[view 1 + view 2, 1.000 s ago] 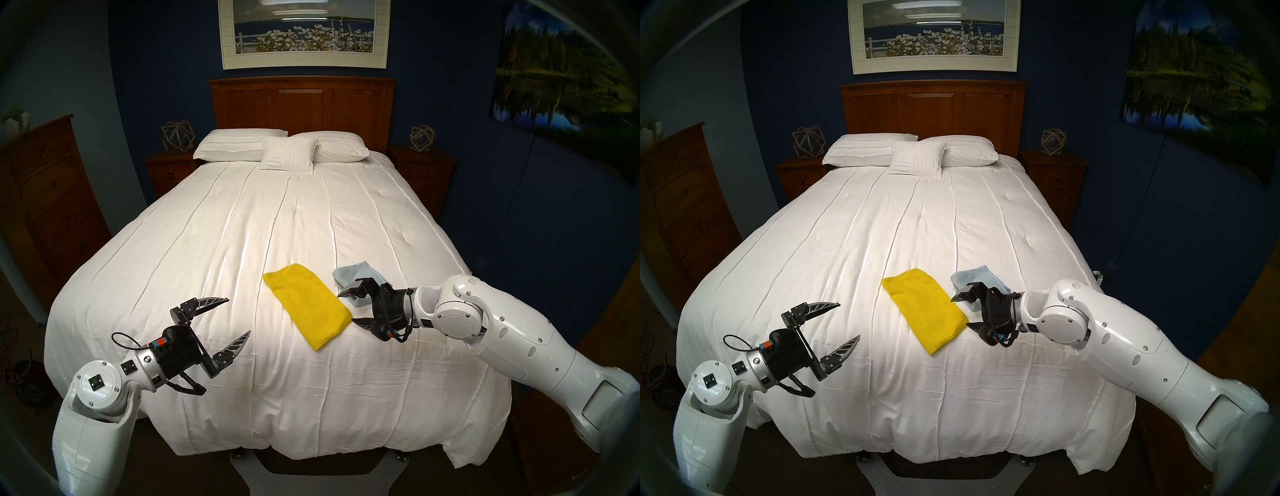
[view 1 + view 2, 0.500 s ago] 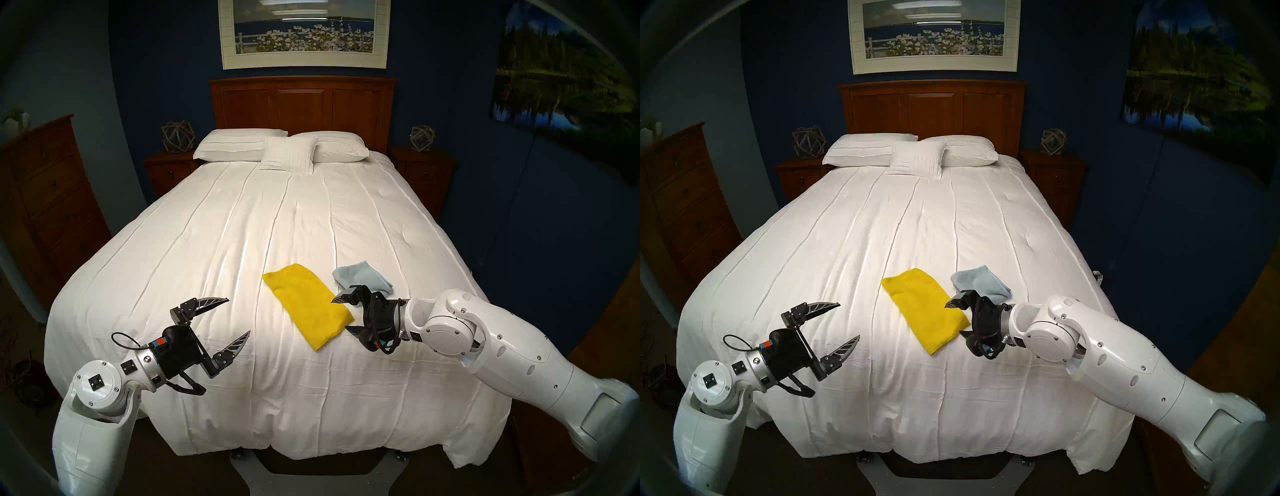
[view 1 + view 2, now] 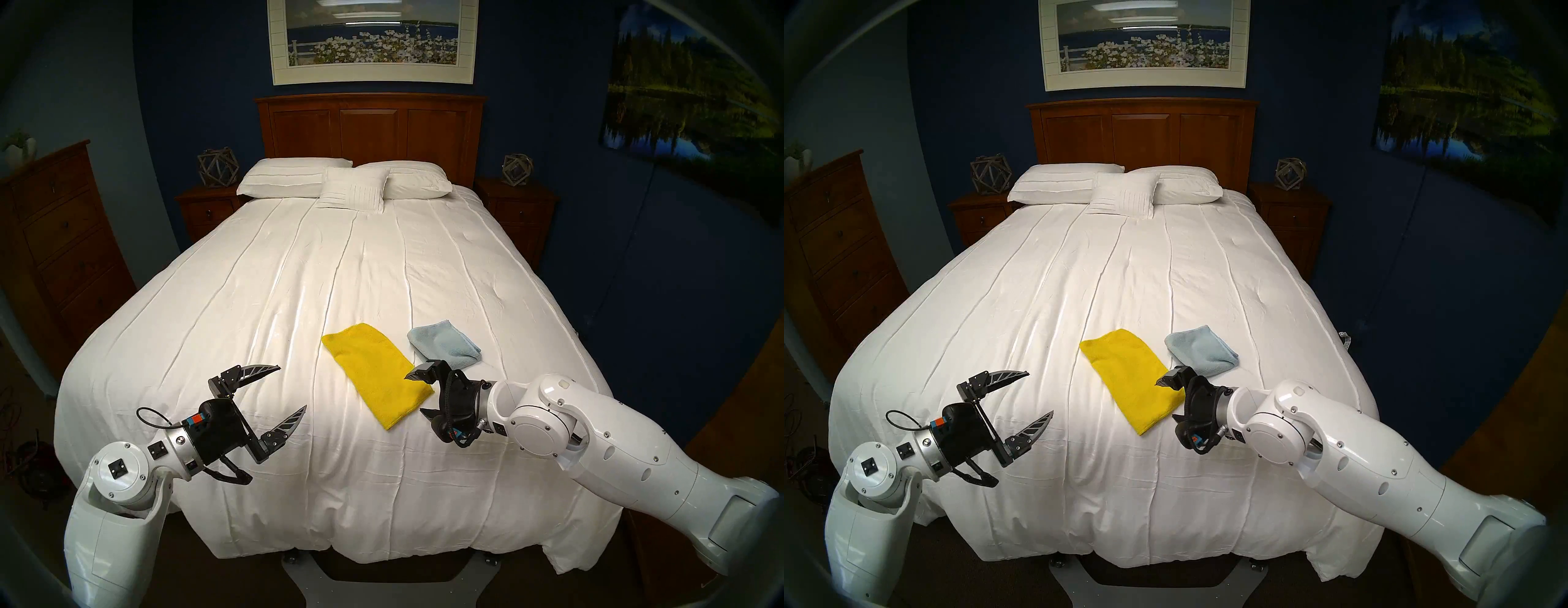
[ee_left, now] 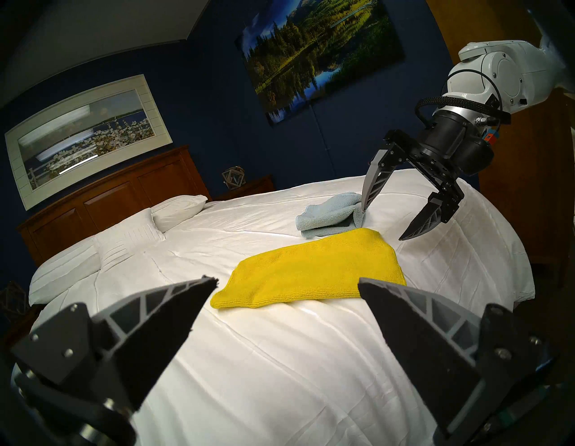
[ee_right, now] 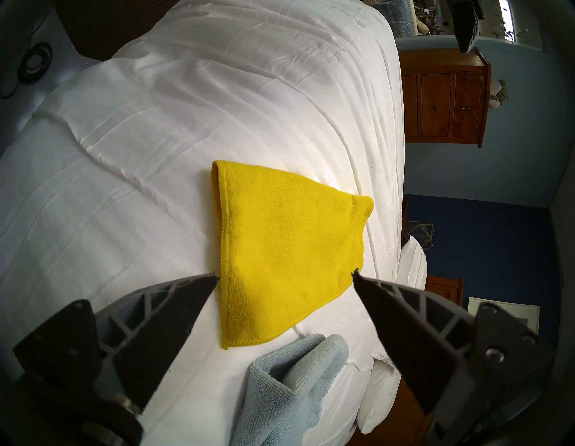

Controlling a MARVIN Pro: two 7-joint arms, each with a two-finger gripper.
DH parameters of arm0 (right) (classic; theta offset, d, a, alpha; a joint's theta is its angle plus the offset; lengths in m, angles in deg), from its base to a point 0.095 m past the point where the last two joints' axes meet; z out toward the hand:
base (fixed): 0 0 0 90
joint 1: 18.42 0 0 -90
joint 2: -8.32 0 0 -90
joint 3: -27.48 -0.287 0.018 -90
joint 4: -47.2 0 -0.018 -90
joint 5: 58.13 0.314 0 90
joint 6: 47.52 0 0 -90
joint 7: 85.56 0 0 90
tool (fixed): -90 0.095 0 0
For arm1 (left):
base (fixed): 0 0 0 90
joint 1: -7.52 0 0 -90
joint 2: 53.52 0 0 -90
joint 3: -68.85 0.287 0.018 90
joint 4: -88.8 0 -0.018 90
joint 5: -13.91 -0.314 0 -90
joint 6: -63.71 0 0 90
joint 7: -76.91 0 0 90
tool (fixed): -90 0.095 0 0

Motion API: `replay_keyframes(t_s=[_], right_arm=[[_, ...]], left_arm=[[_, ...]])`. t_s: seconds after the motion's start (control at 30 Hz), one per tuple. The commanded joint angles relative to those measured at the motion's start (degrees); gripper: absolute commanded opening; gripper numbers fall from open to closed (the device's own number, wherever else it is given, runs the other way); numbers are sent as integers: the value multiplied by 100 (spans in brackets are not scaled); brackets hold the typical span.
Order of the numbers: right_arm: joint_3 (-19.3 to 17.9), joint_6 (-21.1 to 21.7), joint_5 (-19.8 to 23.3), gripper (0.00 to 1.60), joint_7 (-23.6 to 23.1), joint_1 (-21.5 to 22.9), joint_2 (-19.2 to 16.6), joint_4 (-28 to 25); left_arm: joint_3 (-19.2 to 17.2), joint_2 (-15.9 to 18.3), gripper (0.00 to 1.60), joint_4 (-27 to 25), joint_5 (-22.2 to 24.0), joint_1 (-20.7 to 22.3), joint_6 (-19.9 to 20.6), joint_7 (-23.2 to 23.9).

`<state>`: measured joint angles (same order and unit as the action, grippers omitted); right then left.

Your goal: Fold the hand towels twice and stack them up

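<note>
- Lying on the white bedspread, near the foot of the bed: yellow towel, a long rectangle apparently folded once, long axis running from about 11 o'clock to 5 o'clock in the head view.
- Sitting just beside it at its 2 o'clock, apart by a thin strip of bedspread: blue towel, a smaller, thicker, folded packet.
- Hovering with jaws spread wide and holding nothing: right gripper, at the 4 o'clock end of the yellow towel, one fingertip above that short end, the other off the cloth on the near side.
- Seen from the right wrist: yellow towel stretching away toward 3 o'clock between the two fingertips, with the blue towel bunched at 6 o'clock, under the palm.
- Hanging level over the bedspread, jaws likewise spread and empty: left gripper, well apart from the yellow towel, which lies at its 2 o'clock.
- Judging the right arm far nearer to the near short end; likely heading for a pinch there, then a carry along the long axis toward 11 o'clock for the second fold.
- Risking a snag: the blue towel so close behind the right fingers, and only the top layer getting caught.
</note>
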<state>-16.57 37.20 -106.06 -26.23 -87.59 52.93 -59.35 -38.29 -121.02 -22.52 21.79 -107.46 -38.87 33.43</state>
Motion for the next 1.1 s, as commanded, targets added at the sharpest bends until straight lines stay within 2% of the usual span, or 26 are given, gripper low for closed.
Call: replay_keyframes(t_s=[0.0, 0.3, 0.7, 1.07], right_arm=[[87, -86, -100, 160, 108, 164, 314, 177], [109, -123, -188, 160, 268, 343, 603, 492], [79, -231, -222, 160, 262, 411, 716, 598], [138, -462, -51, 160, -228, 532, 735, 760]], left_arm=[[-25, 11, 160, -101, 12, 6, 4, 4], [-25, 7, 160, -96, 10, 11, 0, 9], [-30, 0, 160, -101, 6, 11, 6, 16], [-34, -6, 160, -104, 3, 11, 9, 21]])
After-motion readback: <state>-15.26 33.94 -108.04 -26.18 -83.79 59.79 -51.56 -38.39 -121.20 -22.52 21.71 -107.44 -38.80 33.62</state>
